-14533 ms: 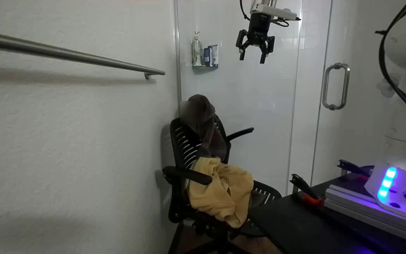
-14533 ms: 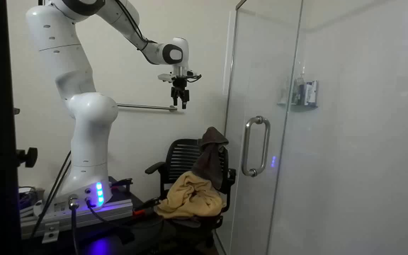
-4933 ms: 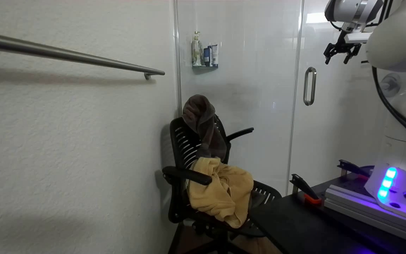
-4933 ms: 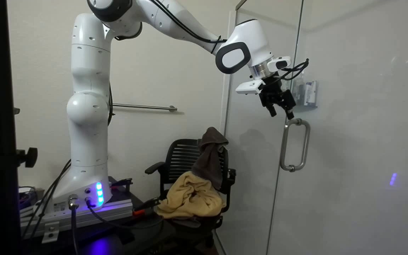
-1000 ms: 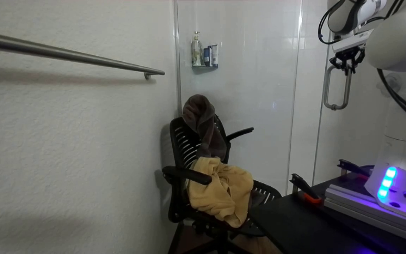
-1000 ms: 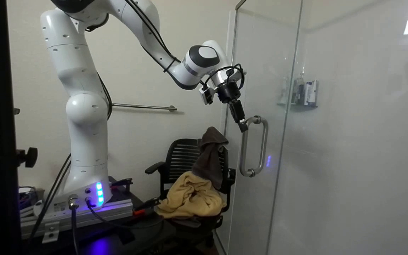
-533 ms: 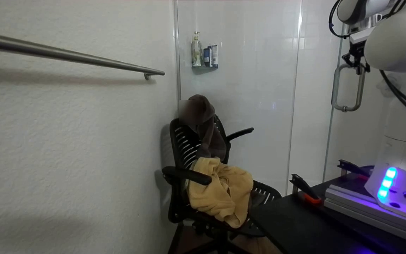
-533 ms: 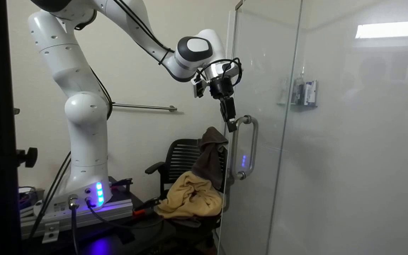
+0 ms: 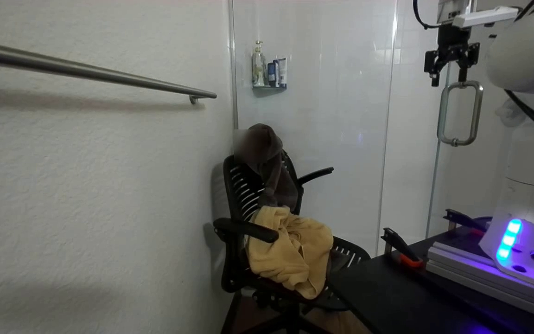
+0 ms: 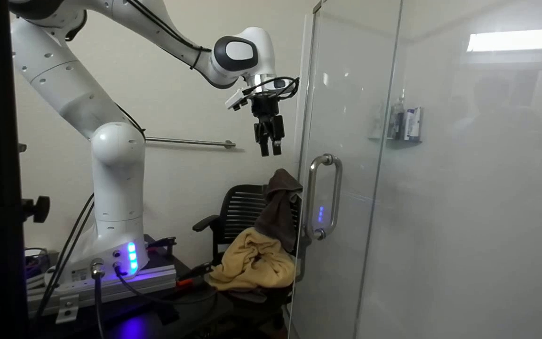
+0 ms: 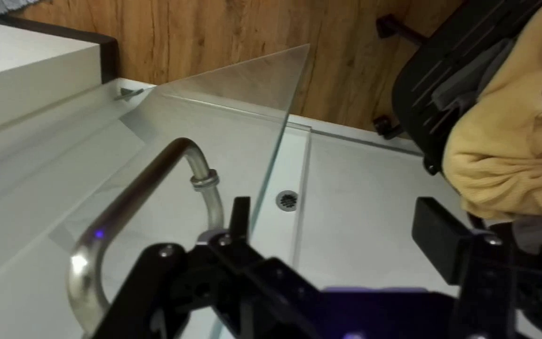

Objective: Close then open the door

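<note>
The door, a clear glass panel, stands ajar, its free edge swung out from the fixed glass; it also shows in an exterior view and the wrist view. Its silver loop handle shows in both exterior views and at the left of the wrist view. My gripper is open and empty, pointing down. It is above and to the left of the handle in an exterior view. In the wrist view the fingers are wide apart, and the handle is outside them on the left.
A black chair with a yellow towel and a dark towel stands by the door. A metal wall bar runs along the wall. The black table carries clamps. A black post stands at the left.
About 5 s ago the door stood shut. It then swung open with my gripper at its handle. In the last half second my gripper moved up and away; the door stayed almost still.
</note>
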{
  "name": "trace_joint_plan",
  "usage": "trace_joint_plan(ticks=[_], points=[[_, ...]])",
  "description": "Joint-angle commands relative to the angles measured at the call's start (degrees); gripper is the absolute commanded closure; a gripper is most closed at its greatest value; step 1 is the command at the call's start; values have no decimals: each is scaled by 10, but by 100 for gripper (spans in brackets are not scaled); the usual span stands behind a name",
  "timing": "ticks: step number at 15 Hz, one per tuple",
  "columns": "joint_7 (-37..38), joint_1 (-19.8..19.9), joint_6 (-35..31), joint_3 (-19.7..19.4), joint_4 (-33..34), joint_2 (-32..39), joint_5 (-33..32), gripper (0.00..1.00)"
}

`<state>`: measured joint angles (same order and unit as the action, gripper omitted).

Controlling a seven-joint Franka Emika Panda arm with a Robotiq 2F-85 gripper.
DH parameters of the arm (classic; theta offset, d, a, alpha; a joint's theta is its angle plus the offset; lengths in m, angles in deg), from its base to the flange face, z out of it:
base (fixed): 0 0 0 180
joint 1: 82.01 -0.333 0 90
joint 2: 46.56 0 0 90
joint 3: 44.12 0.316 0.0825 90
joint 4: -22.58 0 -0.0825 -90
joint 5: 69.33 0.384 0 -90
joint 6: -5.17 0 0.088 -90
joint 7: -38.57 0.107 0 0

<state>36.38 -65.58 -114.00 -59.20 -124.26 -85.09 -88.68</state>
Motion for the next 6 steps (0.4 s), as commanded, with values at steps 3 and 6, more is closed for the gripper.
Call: trace_joint_plan(ticks=[3,6], points=[[-51,-34,7,14,2,-31,30,0],[-52,-51,7,22,7,-36,36,0]])
